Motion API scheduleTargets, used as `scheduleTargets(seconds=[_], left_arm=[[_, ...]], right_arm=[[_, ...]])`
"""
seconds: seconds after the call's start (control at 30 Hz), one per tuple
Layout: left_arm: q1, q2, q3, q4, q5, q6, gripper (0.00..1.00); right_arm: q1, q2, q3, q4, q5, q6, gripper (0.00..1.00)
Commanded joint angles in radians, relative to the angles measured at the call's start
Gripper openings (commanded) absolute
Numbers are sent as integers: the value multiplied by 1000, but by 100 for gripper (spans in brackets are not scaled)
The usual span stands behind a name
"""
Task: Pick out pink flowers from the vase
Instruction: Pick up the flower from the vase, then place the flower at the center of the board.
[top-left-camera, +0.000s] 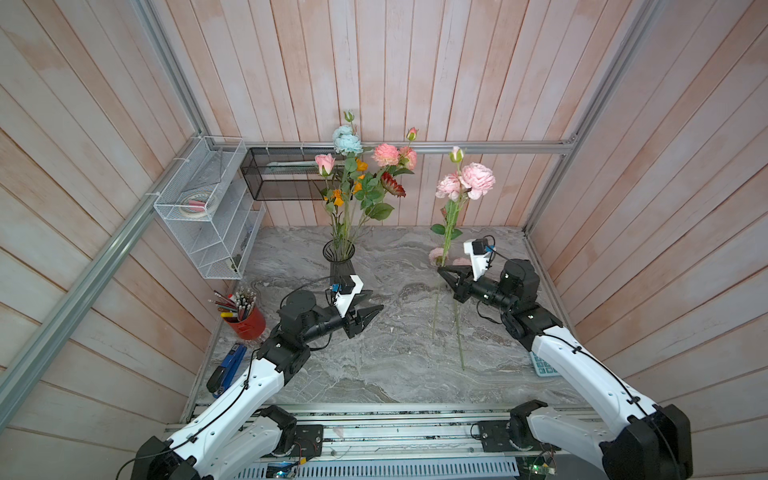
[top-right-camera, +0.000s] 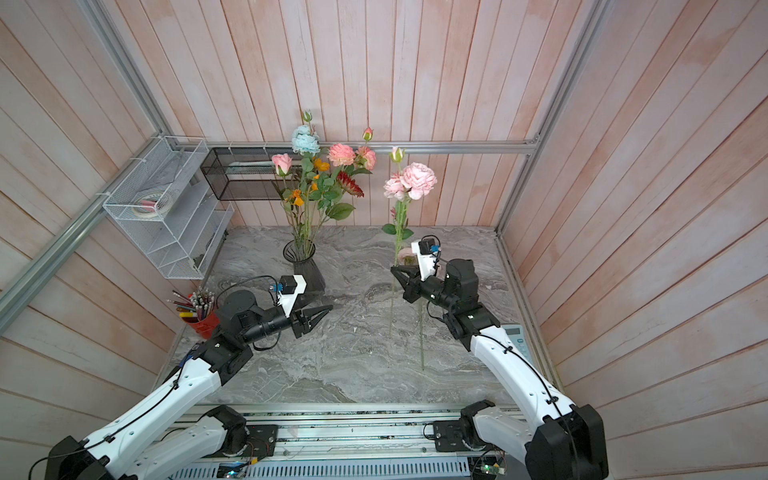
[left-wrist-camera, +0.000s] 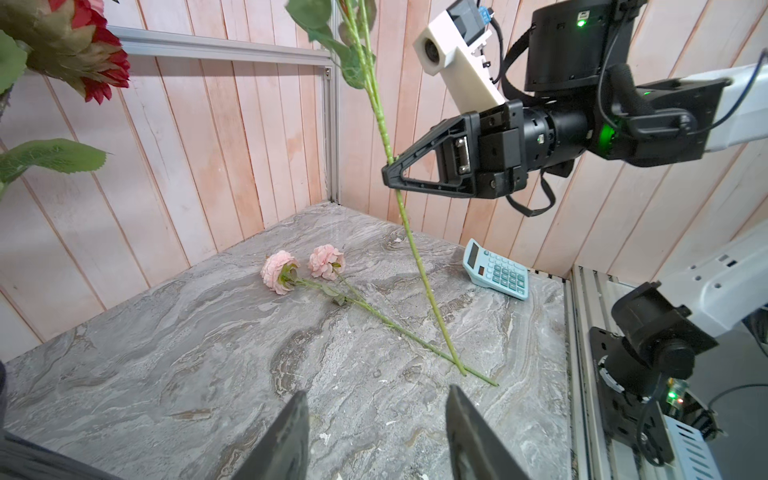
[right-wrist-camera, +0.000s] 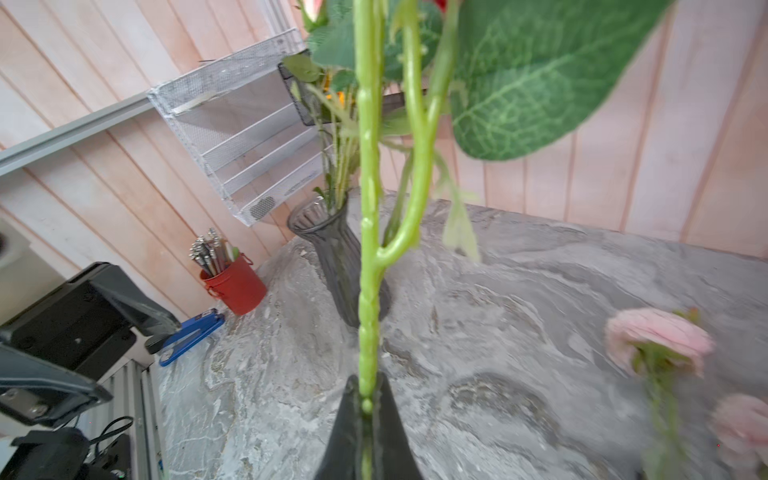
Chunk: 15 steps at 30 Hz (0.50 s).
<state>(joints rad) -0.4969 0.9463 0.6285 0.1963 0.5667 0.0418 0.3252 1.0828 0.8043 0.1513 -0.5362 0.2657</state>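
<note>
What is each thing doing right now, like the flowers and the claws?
Vase: upright, holding a bunch.
Tall pink flower: upright, out of vase.
Two pink flowers: lying flat.
Left gripper: open, empty.
Right gripper: shut on tall pink flower.
Pencil cup: upright, full.

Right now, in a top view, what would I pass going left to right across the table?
From the left: pencil cup → vase → left gripper → held pink flower → calculator.

Red pencil cup (top-left-camera: 250, 325), calculator (left-wrist-camera: 496, 275), stapler (top-left-camera: 230, 360).
</note>
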Motion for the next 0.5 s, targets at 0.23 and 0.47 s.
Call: scheduleTargets(seconds=[0.23, 0.47], left_arm=[[-37, 52, -4, -9, -61, 51, 54], [-61, 82, -3, -7, -84, 69, 54]], right_arm=[[-170, 34, -73, -291, -15, -43, 0], [-181, 217, -78, -350, -3, -80, 0]])
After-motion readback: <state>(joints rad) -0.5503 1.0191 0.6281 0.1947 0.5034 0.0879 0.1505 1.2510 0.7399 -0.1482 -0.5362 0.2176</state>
